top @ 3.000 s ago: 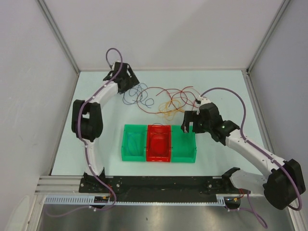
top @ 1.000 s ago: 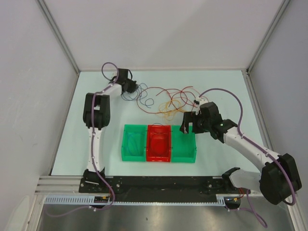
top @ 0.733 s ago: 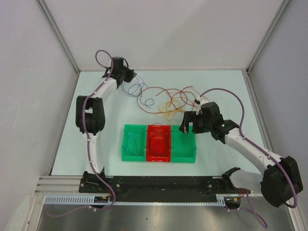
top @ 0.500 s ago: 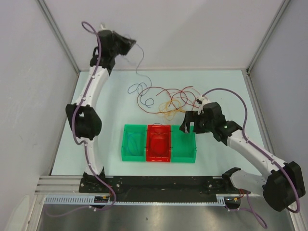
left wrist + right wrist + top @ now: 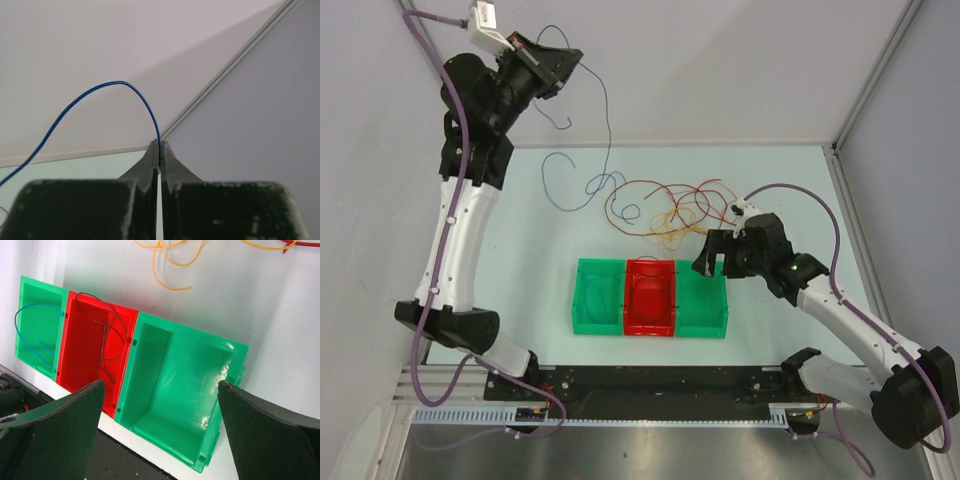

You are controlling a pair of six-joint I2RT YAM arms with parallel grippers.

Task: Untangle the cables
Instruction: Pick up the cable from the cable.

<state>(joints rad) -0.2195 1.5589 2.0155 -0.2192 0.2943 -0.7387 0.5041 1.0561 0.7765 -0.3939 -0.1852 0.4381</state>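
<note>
My left gripper point(image 5: 572, 62) is raised high above the table's rear left, shut on a thin blue cable point(image 5: 607, 110). In the left wrist view the blue cable point(image 5: 100, 90) arcs out of the pinched fingertips of the left gripper point(image 5: 159, 147). It hangs down to loops on the table point(image 5: 552, 180) beside the tangle. Red cables point(image 5: 665, 190) and yellow-orange cables point(image 5: 670, 228) lie tangled at the table's middle rear. My right gripper point(image 5: 712, 262) hovers open over the right green bin point(image 5: 190, 330), and nothing sits between the fingers of the right gripper point(image 5: 161, 385).
Three bins stand in a row near the front: a left green bin point(image 5: 582, 300) with a blue wire point(image 5: 35, 325) inside, a red bin point(image 5: 651, 330) with a dark wire point(image 5: 107, 335), and the right green bin point(image 5: 705, 325). Grey walls close in the rear and sides.
My left arm has swung up from the table's rear left, pulling the blue cable up and out of the tangle. The right arm has barely moved and stays open.
</note>
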